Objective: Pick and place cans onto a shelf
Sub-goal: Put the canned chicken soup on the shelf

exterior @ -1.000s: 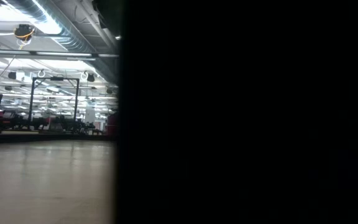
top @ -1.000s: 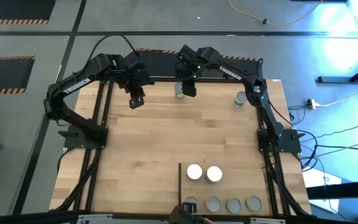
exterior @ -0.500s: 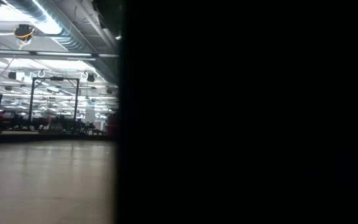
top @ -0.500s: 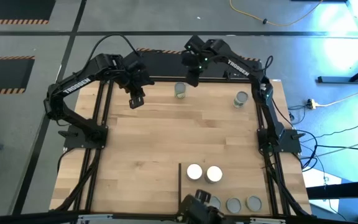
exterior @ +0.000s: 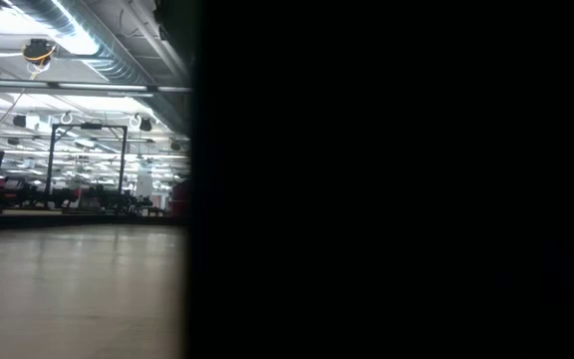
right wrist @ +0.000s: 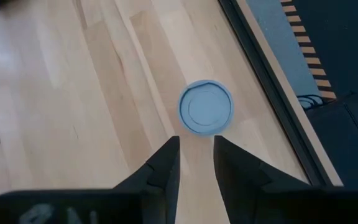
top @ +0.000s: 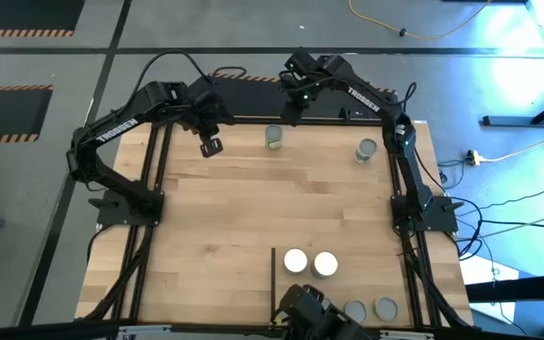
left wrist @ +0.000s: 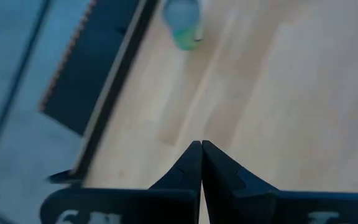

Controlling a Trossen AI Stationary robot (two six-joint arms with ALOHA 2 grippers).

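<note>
**Kid:** So where is everything on the big table (top: 215,236)?

**Helper:** The shelf (top: 348,283) is the corner part beside the thin black bar (top: 273,269). Two white-topped cans (top: 296,261) stand on it, with grey-topped ones (top: 385,307) near the edge. Two more cans wait at the far edge, well apart.

**Kid:** And the arms?

**Helper:** The right gripper (right wrist: 196,149) hangs above one far can (right wrist: 206,107). Its fingers are a little apart, holding nothing. The left gripper (left wrist: 201,149) hangs near the far edge, fingers pressed together, empty.

**Kid:** What could go wrong?

**Helper:** I think that gap looks thinner than the can. Coming down like that could bump its top and tip it.
</note>
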